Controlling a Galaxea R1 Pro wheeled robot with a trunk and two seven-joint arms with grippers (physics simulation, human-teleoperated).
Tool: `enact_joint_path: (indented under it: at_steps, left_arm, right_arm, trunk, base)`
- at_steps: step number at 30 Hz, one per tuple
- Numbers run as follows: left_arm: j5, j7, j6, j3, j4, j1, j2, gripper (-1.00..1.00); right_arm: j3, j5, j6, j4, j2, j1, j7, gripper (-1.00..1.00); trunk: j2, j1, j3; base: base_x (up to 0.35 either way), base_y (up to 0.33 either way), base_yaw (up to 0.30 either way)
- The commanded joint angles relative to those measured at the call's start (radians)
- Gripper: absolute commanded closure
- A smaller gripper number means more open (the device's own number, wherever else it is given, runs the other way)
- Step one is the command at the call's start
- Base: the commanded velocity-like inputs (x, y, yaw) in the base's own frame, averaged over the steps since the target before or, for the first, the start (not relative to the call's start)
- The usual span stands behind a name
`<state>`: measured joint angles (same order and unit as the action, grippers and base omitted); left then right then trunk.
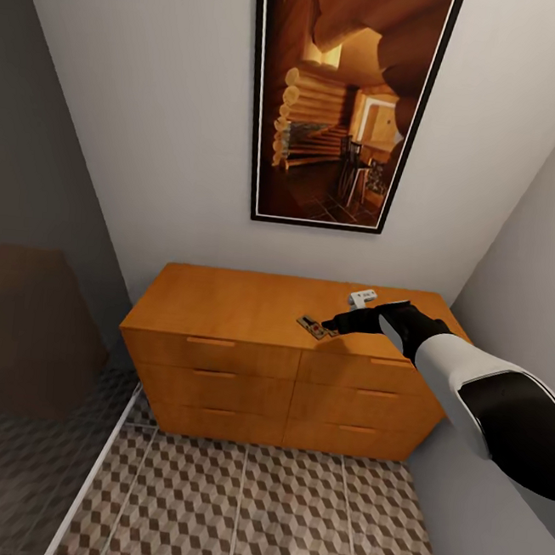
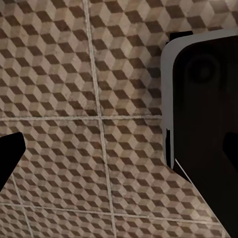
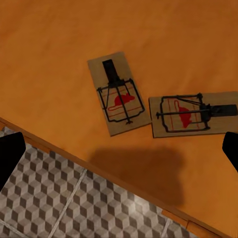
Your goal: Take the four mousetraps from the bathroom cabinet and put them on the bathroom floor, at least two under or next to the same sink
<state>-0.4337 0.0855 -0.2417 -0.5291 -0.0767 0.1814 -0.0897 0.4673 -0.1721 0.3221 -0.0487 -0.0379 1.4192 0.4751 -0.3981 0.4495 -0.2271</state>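
Right wrist view: two mousetraps (image 3: 119,94) lie touching on the cabinet (image 3: 49,44) top, none grasped. Right gripper (image 1: 334,324) hovers above, fingers apart. Left gripper is open and empty. Bathroom floor (image 1: 286,518) shows no traps; placement remains outstanding.

Narrow bathroom alcove with a framed picture above a wooden dresser

Pale grey walls (image 1: 148,127) close in at the back and right; a tall black-framed picture (image 1: 343,101) of a log-cabin interior hangs on the back wall. Below it an orange-brown dresser (image 1: 242,368) with two columns of slot-handled drawers fills the alcove. Cube-patterned brown and beige floor tiles (image 1: 286,518) with pale grout run up to it. A shadowed glass-like panel (image 1: 18,387) stands at the floor's left edge.
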Motion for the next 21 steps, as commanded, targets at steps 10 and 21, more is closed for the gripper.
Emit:
enact_joint_path:
  at_steps: [10,21]
  left_arm:
    - [-0.007,0.000,-0.005,-0.009,-0.003,0.001,0.001,-1.00]
    - [-0.007,0.000,-0.005,-0.009,-0.003,0.001,0.001,-1.00]
  right_arm:
    - [0.008,-0.010,0.006,-0.002,0.000,0.000,0.002,-1.00]
    - [0.010,-0.010,0.008,-0.002,0.002,0.001,0.001,-1.00]
  trunk:
    - [-0.002,0.001,-0.003]
    - [-0.002,0.001,-0.003]
  base:
    - [0.000,0.000,0.000]
    - [0.000,0.000,0.000]
